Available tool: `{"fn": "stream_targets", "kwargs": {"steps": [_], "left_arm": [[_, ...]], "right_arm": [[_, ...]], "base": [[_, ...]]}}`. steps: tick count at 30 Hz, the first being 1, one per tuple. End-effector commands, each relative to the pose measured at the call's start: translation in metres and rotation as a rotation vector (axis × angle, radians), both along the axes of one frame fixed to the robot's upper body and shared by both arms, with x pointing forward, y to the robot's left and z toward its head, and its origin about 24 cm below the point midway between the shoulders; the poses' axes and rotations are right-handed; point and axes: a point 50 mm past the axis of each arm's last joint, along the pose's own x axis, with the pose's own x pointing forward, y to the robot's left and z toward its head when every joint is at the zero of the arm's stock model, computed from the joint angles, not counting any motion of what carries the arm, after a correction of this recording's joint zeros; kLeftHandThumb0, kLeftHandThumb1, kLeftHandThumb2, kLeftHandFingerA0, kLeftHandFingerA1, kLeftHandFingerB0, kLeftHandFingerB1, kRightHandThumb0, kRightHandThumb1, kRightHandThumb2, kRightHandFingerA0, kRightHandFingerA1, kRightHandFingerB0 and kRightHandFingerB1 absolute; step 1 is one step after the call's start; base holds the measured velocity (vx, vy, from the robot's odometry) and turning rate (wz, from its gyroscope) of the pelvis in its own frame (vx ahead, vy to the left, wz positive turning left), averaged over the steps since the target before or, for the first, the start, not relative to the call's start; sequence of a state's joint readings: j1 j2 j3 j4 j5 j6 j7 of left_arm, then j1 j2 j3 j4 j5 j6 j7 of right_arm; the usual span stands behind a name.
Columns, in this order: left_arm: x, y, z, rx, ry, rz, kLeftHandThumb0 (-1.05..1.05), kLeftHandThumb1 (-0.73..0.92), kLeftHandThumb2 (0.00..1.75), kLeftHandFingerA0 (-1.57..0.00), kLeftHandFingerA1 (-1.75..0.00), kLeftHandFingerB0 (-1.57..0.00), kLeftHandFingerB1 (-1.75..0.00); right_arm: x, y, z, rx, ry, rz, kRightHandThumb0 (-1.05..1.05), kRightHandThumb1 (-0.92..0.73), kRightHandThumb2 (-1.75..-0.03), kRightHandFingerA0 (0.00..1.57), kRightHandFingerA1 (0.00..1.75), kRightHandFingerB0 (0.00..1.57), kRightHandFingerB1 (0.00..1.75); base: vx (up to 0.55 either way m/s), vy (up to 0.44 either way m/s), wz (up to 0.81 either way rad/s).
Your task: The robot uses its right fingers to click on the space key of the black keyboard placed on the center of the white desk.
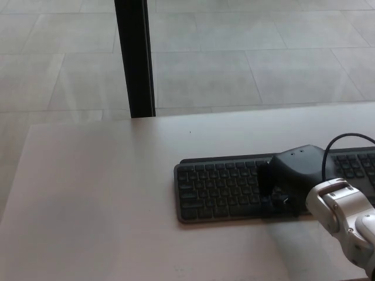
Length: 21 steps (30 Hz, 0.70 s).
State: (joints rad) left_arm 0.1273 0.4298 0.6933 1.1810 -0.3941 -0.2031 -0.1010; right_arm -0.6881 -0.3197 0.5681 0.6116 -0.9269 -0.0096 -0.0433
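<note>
The robot's right hand (293,175) — a bulky black unit on a white and silver forearm (345,219) — comes in from the lower right and sits over the flat black rectangular keyboard (225,188). Its back faces the camera and hides the fingers almost wholly, so how far they are spread cannot be told; it has hold of nothing that can be seen. A small part of the hand shows at its lower left edge, down at the keyboard's near rows, but whether it touches a key is not clear from this angle.

The keyboard lies lengthwise beneath and to the left of the hand, with its right part running on behind the hand to the picture's edge. It rests on the pale, smooth white worktop (99,199), whose bare surface stretches well away to the left of the hand. A thin black cable (343,140) arches up from behind the hand and curves off to the right.

Beyond the worktop's far edge — past the hand and up to its left — a dark upright post (136,58) stands on a floor of large grey tiles (246,52). The left hand does not show.
</note>
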Motion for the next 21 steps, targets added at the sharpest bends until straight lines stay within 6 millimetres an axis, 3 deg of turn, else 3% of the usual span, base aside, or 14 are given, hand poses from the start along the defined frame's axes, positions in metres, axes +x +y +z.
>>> {"fn": "stream_targets", "kwargs": {"steps": [1, 3, 5, 7, 14, 15, 16, 17, 21], "left_arm": [[0.000, 0.001, 0.002, 0.026, 0.007, -0.011, -0.31, 0.55, 0.56, -0.71, -0.63, -0.69, -0.55], [0.000, 0.001, 0.002, 0.025, 0.009, -0.011, -0.31, 0.55, 0.56, -0.71, -0.63, -0.69, -0.55], [0.002, 0.001, 0.002, 0.025, 0.010, -0.014, -0.31, 0.56, 0.56, -0.72, -0.62, -0.69, -0.55], [0.003, 0.001, 0.002, 0.019, -0.005, -0.006, -0.30, 0.55, 0.55, -0.69, -0.61, -0.71, -0.56], [0.005, 0.000, 0.002, 0.016, -0.015, -0.009, -0.32, 0.57, 0.55, -0.67, -0.61, -0.68, -0.55], [0.005, 0.000, 0.002, 0.014, -0.018, -0.009, -0.32, 0.42, 0.85, -0.63, -0.72, -0.58, -0.65], [0.006, 0.000, 0.002, 0.014, -0.019, -0.010, -0.32, 0.42, 0.85, -0.63, -0.72, -0.58, -0.65], [0.006, 0.000, 0.002, 0.014, -0.023, -0.005, -0.32, 0.57, 0.55, -0.67, -0.61, -0.69, -0.56], [0.006, 0.000, 0.002, 0.016, -0.021, -0.015, -0.32, 0.56, 0.55, -0.69, -0.61, -0.69, -0.55]], "right_arm": [[0.003, -0.005, 0.007, 0.017, -0.010, -0.019, -0.39, -0.59, -0.58, 0.89, 1.56, 0.88, 0.59], [0.002, -0.005, 0.006, 0.012, -0.013, -0.014, -0.40, -0.58, -0.57, 0.90, 1.59, 0.89, 0.61], [0.002, -0.006, 0.003, 0.000, -0.006, -0.021, -0.39, -0.60, -0.58, 0.88, 1.65, 0.88, 0.74], [0.002, -0.006, 0.001, -0.004, 0.016, -0.027, -0.38, -0.59, -0.57, 0.89, 1.62, 0.88, 0.61], [0.000, -0.004, -0.004, -0.026, 0.020, -0.012, -0.39, -0.59, -0.58, 0.89, 1.59, 0.86, 0.65], [-0.001, -0.004, -0.004, -0.028, 0.025, -0.010, -0.40, -0.59, -0.57, 0.88, 1.55, 0.86, 0.61], [-0.001, -0.004, -0.003, -0.028, 0.025, -0.011, -0.40, -0.59, -0.57, 0.88, 1.55, 0.86, 0.61], [-0.001, -0.003, -0.004, -0.027, 0.019, -0.005, -0.40, -0.58, -0.57, 0.88, 1.57, 0.87, 0.59], [-0.002, -0.003, -0.006, -0.015, 0.031, -0.008, -0.38, -0.59, -0.58, 0.86, 1.60, 0.86, 0.64]], "base": [[0.00, 0.000, 0.00], [0.00, 0.000, 0.00], [0.00, 0.000, 0.00], [0.00, 0.000, 0.00], [0.00, 0.000, 0.00], [0.00, 0.000, 0.00], [0.00, 0.000, 0.00], [0.00, 0.000, 0.00], [0.00, 0.000, 0.00]]}}
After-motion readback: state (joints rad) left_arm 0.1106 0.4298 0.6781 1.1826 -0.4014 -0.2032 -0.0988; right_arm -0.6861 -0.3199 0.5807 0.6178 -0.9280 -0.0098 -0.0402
